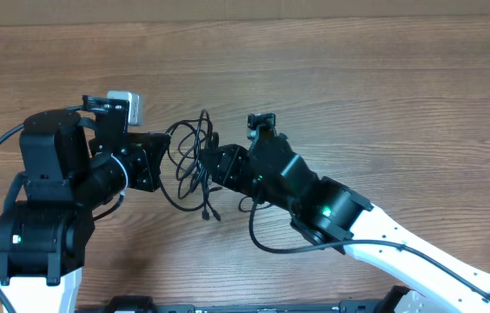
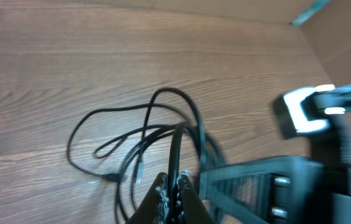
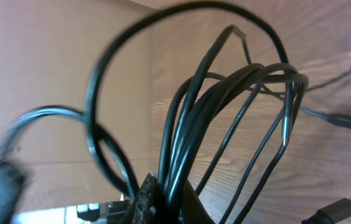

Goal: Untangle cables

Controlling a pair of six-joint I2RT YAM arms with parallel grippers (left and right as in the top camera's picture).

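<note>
Closest to the right wrist lens, a sheaf of the cables [image 3: 225, 118] rises out of the right jaws, which are clenched on several strands at the bottom of the frame. In the left wrist view, the left jaws are likewise clamped shut on a strand or two at bottom centre, with loose loops spread over the tabletop [image 2: 38, 62] toward the left of that frame. From overhead, the tangle sits near the middle of the frame, slung between both sets of jaws, with two plugs [image 1: 215, 215] trailing below it.

We judge these cables light, limp and a little springy. They will sag, keep their coil, and slide through a loose pinch. The plugs are the likely snag points, apt to catch in a loop. We would take hold on bare cable just behind a plug end and feed that end through. Pinching many strands at once would probably only tighten the knot, and hard pulling could strain the connectors.
</note>
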